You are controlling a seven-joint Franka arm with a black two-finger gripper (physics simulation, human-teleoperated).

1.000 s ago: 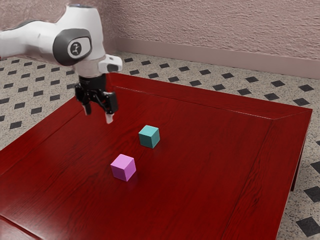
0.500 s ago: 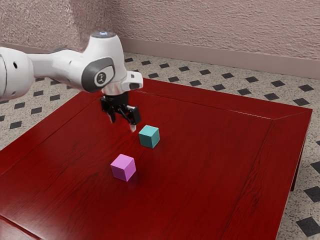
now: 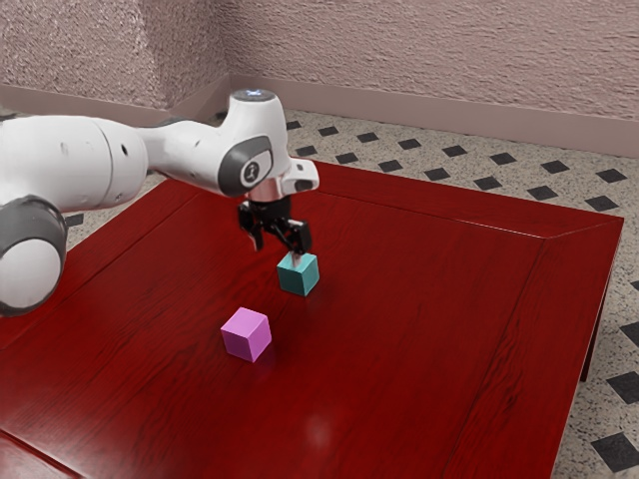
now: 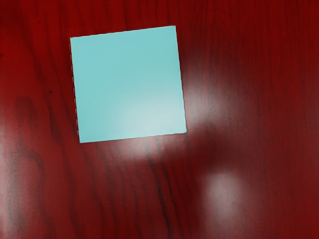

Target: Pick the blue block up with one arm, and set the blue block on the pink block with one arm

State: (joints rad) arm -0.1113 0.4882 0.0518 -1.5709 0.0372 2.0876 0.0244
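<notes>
Hovering open just above the one blue block (image 3: 299,273), the hand (image 3: 284,245) has one pink block (image 3: 246,333) nearby.

A white, round-jointed robot arm (image 3: 150,160) reaches in from the exterior view's left over a glossy dark-red wooden table (image 3: 439,329). Its black gripper (image 3: 283,245) points down with its 2 fingers spread, hanging just above a small teal-blue cube (image 3: 299,273) that sits on the tabletop; whether the fingertips touch the cube's top is hard to tell. A small pink cube (image 3: 246,333) rests nearer the camera, apart from the blue one. Beyond lies a diamond-patterned tiled floor (image 3: 469,160).
</notes>
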